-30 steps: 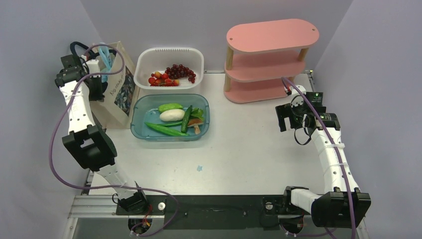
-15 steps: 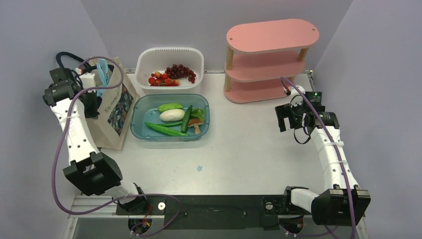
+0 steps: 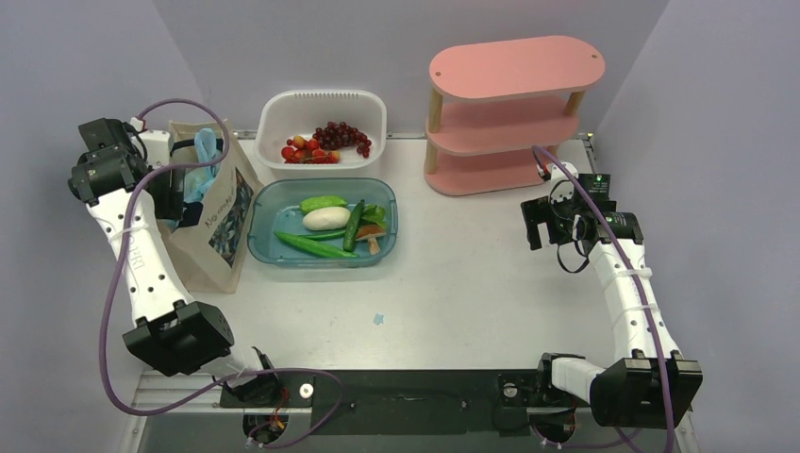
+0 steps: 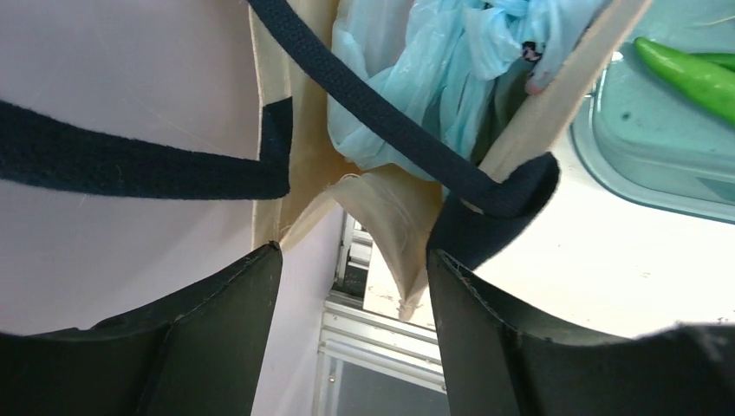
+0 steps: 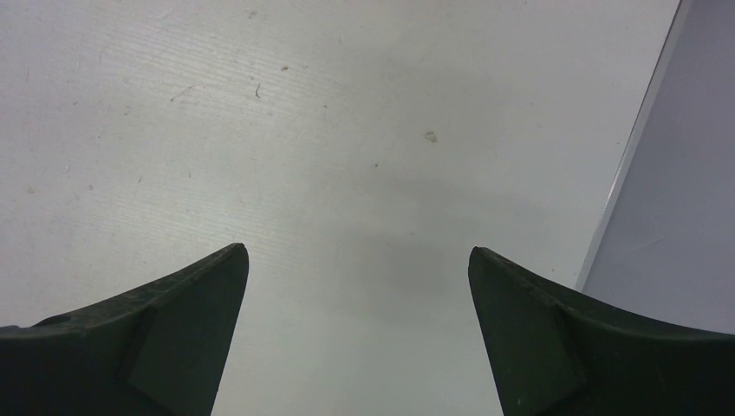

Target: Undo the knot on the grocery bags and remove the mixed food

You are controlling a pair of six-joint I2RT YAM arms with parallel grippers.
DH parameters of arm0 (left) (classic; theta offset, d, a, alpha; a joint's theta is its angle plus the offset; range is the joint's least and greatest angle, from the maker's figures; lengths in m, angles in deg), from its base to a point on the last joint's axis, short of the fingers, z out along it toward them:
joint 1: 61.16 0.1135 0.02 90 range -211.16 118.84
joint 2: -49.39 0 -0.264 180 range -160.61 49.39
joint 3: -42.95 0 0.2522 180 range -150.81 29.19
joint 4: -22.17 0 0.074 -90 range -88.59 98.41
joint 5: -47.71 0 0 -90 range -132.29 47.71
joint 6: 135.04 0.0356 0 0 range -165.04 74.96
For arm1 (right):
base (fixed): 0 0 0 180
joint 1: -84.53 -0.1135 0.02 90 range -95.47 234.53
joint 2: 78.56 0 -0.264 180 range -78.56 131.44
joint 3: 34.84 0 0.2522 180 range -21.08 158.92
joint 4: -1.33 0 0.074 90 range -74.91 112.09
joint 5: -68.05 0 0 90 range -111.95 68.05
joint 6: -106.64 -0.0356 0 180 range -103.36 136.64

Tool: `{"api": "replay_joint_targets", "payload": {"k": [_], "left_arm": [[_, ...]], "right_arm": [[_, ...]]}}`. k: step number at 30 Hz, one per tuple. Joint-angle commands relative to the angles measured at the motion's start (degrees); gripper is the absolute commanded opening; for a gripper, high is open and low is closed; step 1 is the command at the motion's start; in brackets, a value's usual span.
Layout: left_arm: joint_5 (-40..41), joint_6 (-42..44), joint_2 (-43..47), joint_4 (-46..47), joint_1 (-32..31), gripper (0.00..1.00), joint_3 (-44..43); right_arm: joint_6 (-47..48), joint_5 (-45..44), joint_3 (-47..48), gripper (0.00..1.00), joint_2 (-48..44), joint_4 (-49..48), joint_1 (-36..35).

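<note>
I've just let the left gripper (image 4: 351, 260) spring apart after dragging the canvas tote (image 3: 225, 226) toward the front; it now leans with its mouth gaping. Only its corner fold hangs between my jaws, unclamped. The blue plastic bag (image 4: 407, 78) sits inside, its knot (image 4: 507, 17) uppermost and still tied, the food unseen. My right gripper (image 5: 357, 251) hangs wide apart above the table (image 5: 260, 130). I reckon the knot is reachable next.

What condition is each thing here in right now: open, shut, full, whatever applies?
canvas tote, standing, mouth open
blue plastic bag, inside the tote, top looks knotted
left fingers, apart, gripping nothing, at the tote's mouth
right fingers, wide apart, above the table
teal tub, uncovered, holding vegetables
white basket, holding grapes and small fruit
</note>
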Motion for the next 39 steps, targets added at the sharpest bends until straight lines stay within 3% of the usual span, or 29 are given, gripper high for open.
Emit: {"api": "replay_joint_targets", "payload": {"k": [1, 10, 14, 20, 29, 39], "left_arm": [[1.3, 3.3, -2.0, 1.3, 1.4, 0.61, -1.1], [-20.9, 3.5, -7.3, -3.4, 1.2, 0.61, -4.2], [-25.3, 1.0, -7.3, -1.7, 1.0, 0.62, -1.0], [-27.0, -2.1, -5.2, 1.0, 0.7, 0.62, 0.7], [-24.0, -3.7, -3.3, -2.6, 0.7, 0.62, -11.6], [-22.3, -7.5, -5.5, 6.2, -1.0, 0.62, 0.6]], "right_arm": [[0.4, 0.6, 2.2, 0.95, -1.6, -0.7, -0.3], [0.8, 0.4, 2.7, 0.95, -0.4, -0.1, -0.8], [0.9, 0.1, 3.3, 0.95, -0.2, 0.4, -0.8], [1.2, -0.4, 4.4, 0.95, 0.0, 1.4, -0.8], [1.1, -0.3, 5.4, 0.95, 0.4, 2.1, -0.9], [1.3, 0.1, 6.2, 0.95, 1.5, 2.0, -1.0]]}}
